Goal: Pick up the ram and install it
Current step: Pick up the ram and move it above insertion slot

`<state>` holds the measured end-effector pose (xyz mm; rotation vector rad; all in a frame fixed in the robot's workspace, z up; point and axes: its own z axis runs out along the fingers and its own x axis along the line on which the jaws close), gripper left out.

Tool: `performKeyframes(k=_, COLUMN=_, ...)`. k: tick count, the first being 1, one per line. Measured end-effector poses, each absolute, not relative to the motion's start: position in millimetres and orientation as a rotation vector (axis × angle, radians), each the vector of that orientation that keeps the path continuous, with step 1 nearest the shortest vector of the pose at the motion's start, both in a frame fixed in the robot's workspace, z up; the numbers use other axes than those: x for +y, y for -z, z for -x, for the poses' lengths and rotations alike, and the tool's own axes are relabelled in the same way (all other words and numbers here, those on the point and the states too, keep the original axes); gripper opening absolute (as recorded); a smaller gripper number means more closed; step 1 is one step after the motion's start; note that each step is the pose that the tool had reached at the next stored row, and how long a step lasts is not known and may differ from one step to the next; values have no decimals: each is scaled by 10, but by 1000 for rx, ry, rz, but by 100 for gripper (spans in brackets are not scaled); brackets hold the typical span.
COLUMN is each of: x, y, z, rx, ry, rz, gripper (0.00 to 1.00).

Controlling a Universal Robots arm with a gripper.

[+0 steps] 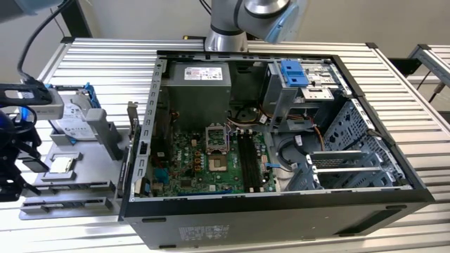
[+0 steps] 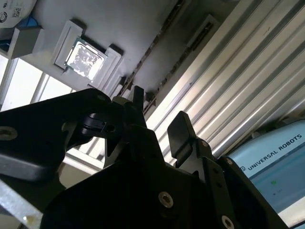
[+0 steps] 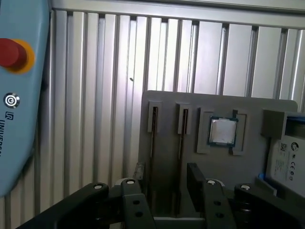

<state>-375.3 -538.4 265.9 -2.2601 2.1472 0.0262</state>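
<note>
The ram [image 3: 153,138] stands on edge in a narrow slot of the grey fixture [image 3: 224,171], showing as a thin dark strip; it is also seen as the ram [image 2: 147,52]. A like strip sits in the neighbouring slot [image 3: 181,133]. My gripper [image 3: 164,188] hangs above these slots, open, with its black fingers [image 3: 196,183] apart and nothing between them. In the exterior view my gripper [image 1: 16,166] is at the far left, over the grey fixture [image 1: 77,182]. The motherboard's long black slots [image 1: 247,155] lie inside the open computer case.
On the fixture sit a small square silver chip [image 3: 223,131] and a hard drive in a blue frame [image 1: 70,118]. A light blue pendant with a red button [image 3: 19,95] lies on the ribbed metal table [image 3: 105,71]. The case's black walls [image 1: 281,211] ring the motherboard.
</note>
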Motion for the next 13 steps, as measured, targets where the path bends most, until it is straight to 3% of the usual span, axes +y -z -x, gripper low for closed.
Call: performKeyframes(k=13, x=-5447, y=-2492, z=3746, rx=2147, ry=-26, rz=2260, gripper=100)
